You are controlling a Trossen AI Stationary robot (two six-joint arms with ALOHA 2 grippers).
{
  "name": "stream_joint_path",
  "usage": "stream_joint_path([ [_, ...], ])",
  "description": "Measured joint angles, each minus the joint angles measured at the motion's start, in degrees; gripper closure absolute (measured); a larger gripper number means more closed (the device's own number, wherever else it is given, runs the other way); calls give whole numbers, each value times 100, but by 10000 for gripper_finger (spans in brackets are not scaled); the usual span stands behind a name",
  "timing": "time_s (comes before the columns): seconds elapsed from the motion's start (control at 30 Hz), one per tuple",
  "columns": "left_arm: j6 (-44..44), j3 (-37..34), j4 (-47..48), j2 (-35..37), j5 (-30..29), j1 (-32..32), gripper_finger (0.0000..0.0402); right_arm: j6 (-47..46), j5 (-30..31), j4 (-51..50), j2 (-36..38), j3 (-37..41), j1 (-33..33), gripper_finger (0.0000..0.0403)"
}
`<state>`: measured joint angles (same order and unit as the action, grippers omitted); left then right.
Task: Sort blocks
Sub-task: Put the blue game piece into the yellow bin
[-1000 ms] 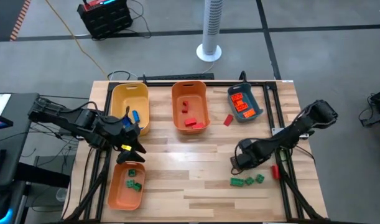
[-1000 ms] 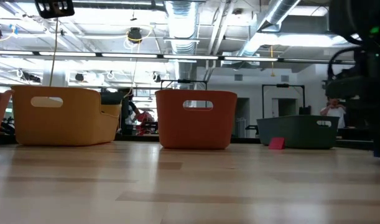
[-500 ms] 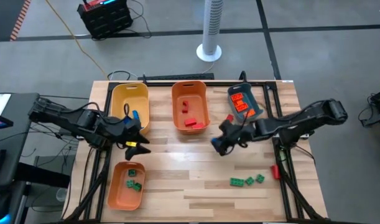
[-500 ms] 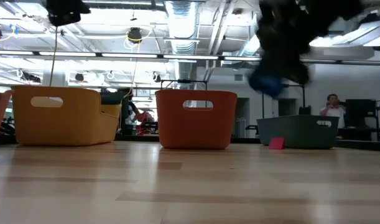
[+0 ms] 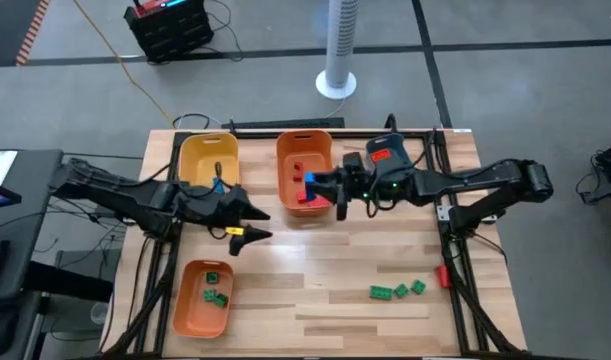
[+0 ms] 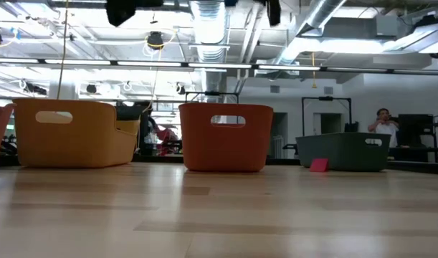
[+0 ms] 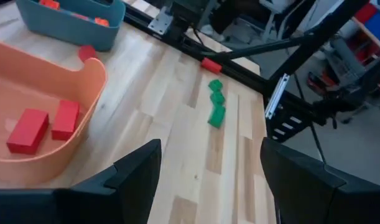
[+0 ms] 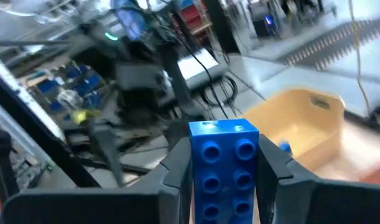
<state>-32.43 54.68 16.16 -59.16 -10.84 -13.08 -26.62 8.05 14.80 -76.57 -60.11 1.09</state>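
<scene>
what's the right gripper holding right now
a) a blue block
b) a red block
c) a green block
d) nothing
a: the right wrist view shows the right gripper clamped on a blue block, and the high view shows that blue block at its fingertips over the orange bin.

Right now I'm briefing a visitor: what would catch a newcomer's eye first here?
The right gripper holds a blue block above the middle orange bin. The left gripper hangs open beside the yellow bin. Three green blocks lie loose on the table.
</scene>
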Motion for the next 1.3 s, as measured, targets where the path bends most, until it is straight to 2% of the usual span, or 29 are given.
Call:
stream_joint_path([
  [0.13, 227, -2, -517, -228, 236, 137, 132, 444, -37, -33, -430, -742, 135, 290],
  [0.4, 474, -5, -1146, -281, 208, 427, 114, 727, -380, -63, -1186, -1890, 307, 290],
  [0.73, 1802, -3, -2205, -281, 58, 596, 110, 700, -518, -55, -1633, -2282, 385, 290],
  [1.0, 1926, -3, -2521, -281, -80, 598, 113, 720, -514, -91, -1653, -2328, 413, 290],
  [1.13, 1922, -3, -2714, -283, -84, 598, 135, 718, -514, -100, -1651, -2328, 417, 290],
  [1.3, 1929, -1, -2882, -270, -74, 596, 215, 721, -490, -104, -1648, -2328, 438, 284],
])
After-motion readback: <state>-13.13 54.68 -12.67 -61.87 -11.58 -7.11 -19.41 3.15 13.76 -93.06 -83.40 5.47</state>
